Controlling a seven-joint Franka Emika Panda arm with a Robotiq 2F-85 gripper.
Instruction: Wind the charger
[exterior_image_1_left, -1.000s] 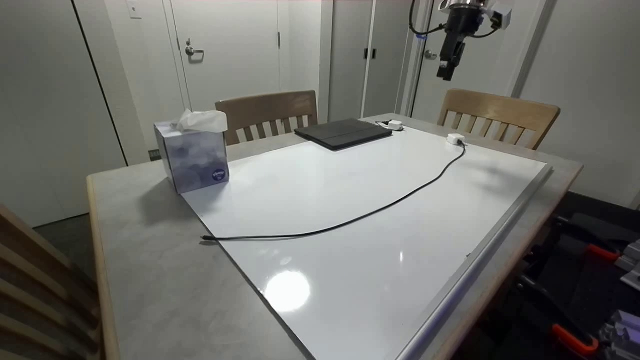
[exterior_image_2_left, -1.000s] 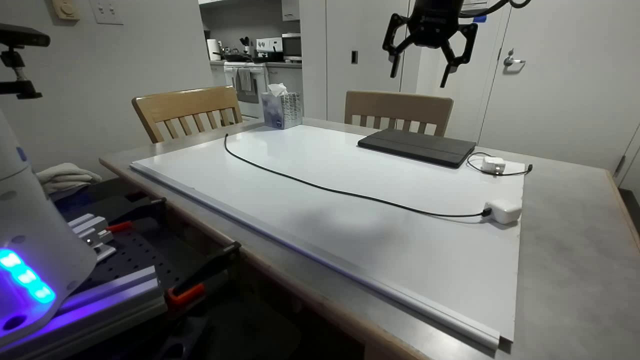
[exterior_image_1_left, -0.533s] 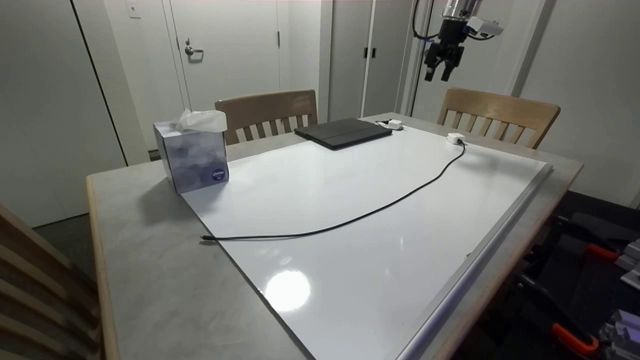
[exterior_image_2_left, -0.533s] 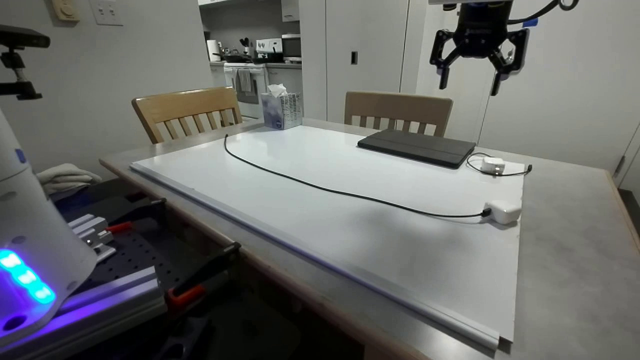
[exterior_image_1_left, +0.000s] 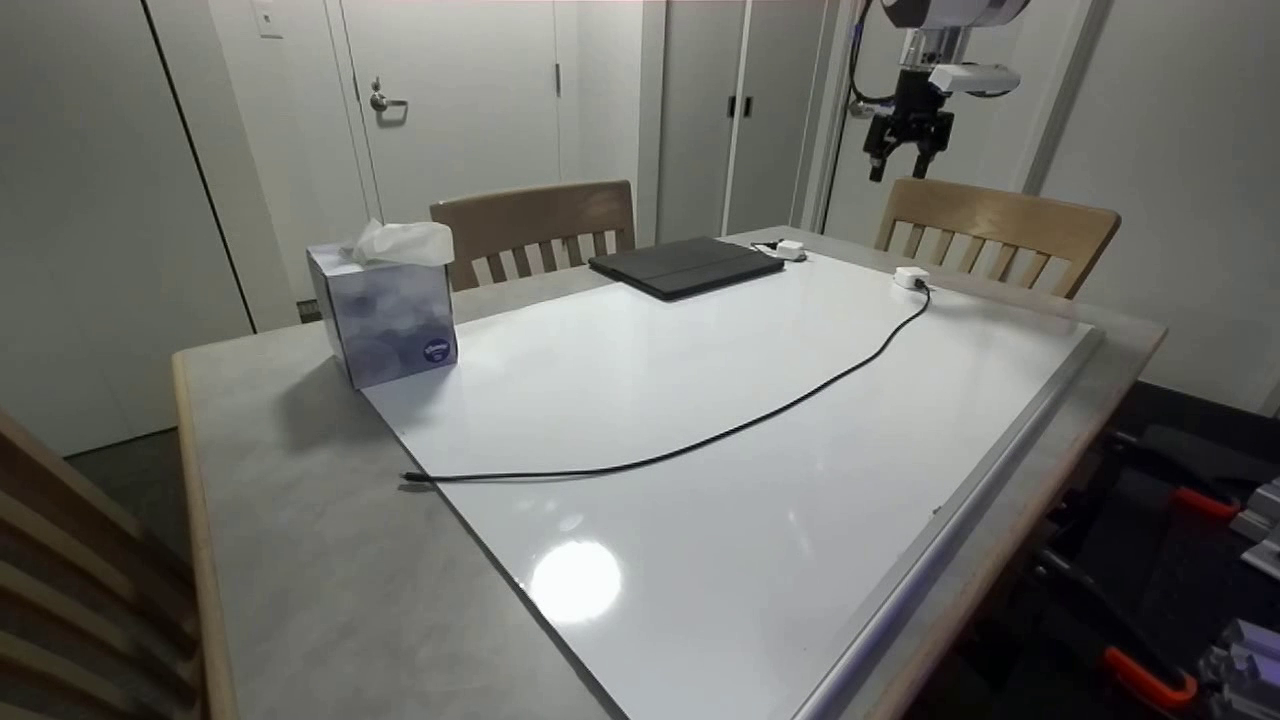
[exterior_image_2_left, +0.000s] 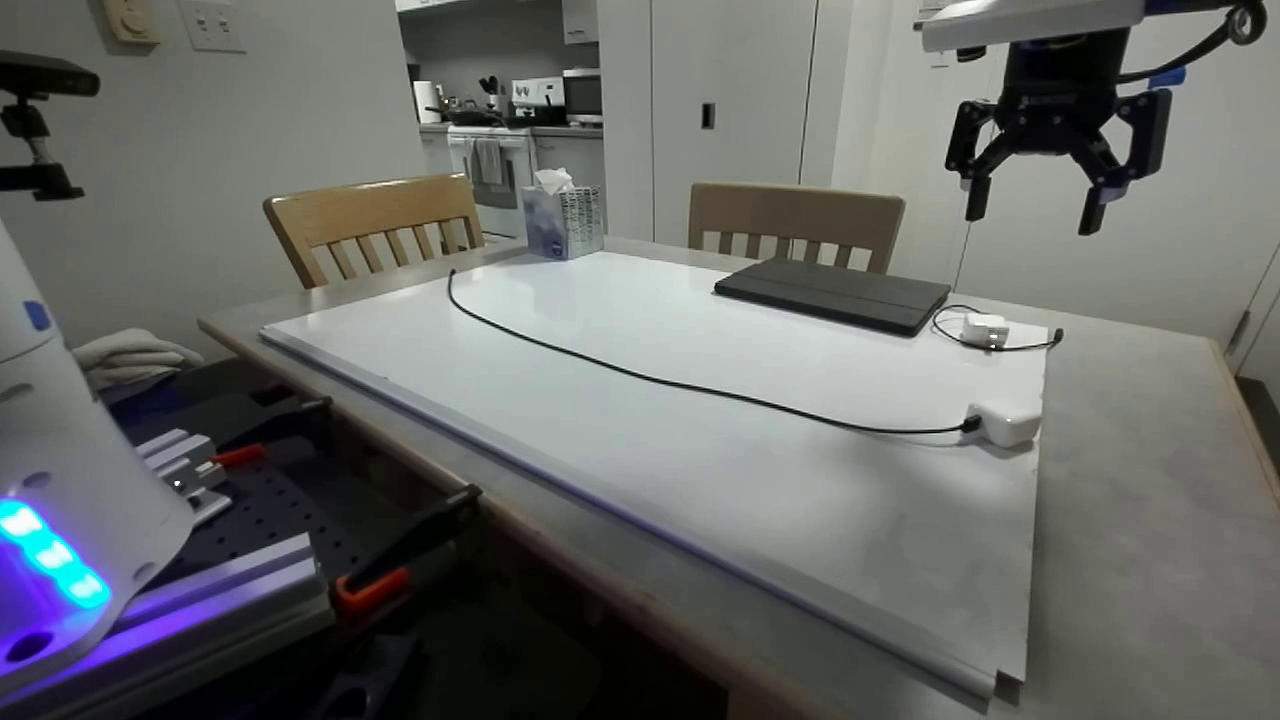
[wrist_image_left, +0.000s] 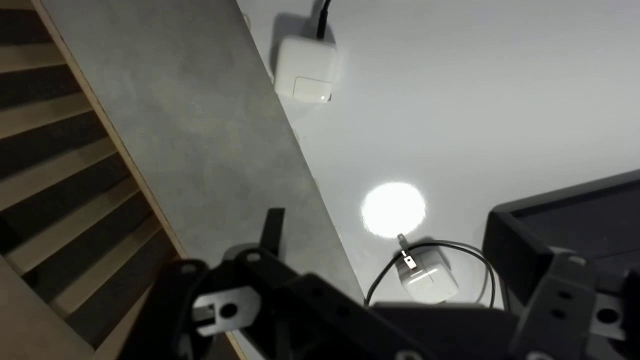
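Observation:
The charger is a long thin black cable lying in a loose curve across the white board, with a white adapter block plugged in at one end. The cable's free end reaches just past the board's far edge. In the wrist view the block lies at the top, by the board's edge, with its cable leaving the frame. My gripper is open and empty, high above that end of the table. In the wrist view its fingers stand wide apart.
A second white adapter with a short looped black cable lies beside the dark laptop. A tissue box stands at a board corner. Wooden chairs surround the table.
My gripper has turned and come lower, moving right in an exterior view toward the adapters' end of the table. It stays open. The charger, second adapter and laptop have not moved.

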